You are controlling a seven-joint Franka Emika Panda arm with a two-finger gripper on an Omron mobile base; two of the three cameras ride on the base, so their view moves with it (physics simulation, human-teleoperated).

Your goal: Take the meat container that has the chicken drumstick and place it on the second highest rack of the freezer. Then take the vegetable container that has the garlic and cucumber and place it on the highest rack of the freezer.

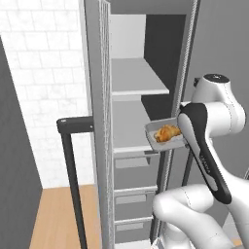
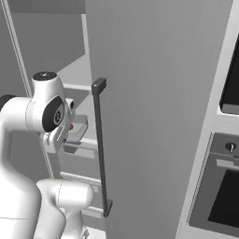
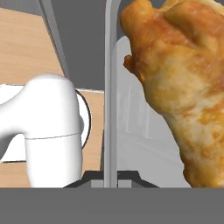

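The meat container (image 1: 164,134) is a shallow grey tray holding the golden-brown chicken drumstick (image 1: 167,133). It hangs level at the right front edge of the freezer's (image 1: 146,39) second highest rack (image 1: 127,127), just below the highest rack (image 1: 138,78). My gripper (image 3: 110,178) is shut on the tray's thin wall (image 3: 110,87), which runs edge-on between the fingertips. The drumstick (image 3: 175,83) looms large right beside that wall. In the right base view the tray (image 2: 77,129) peeks out behind my arm. The vegetable container is out of view.
The freezer door (image 1: 95,146) stands open on the left, its black bar handle (image 1: 72,160) sticking out. Grey drawers (image 1: 136,194) sit below the racks. A tall grey panel with a black handle (image 2: 100,144) and an oven (image 2: 224,186) stand to the right.
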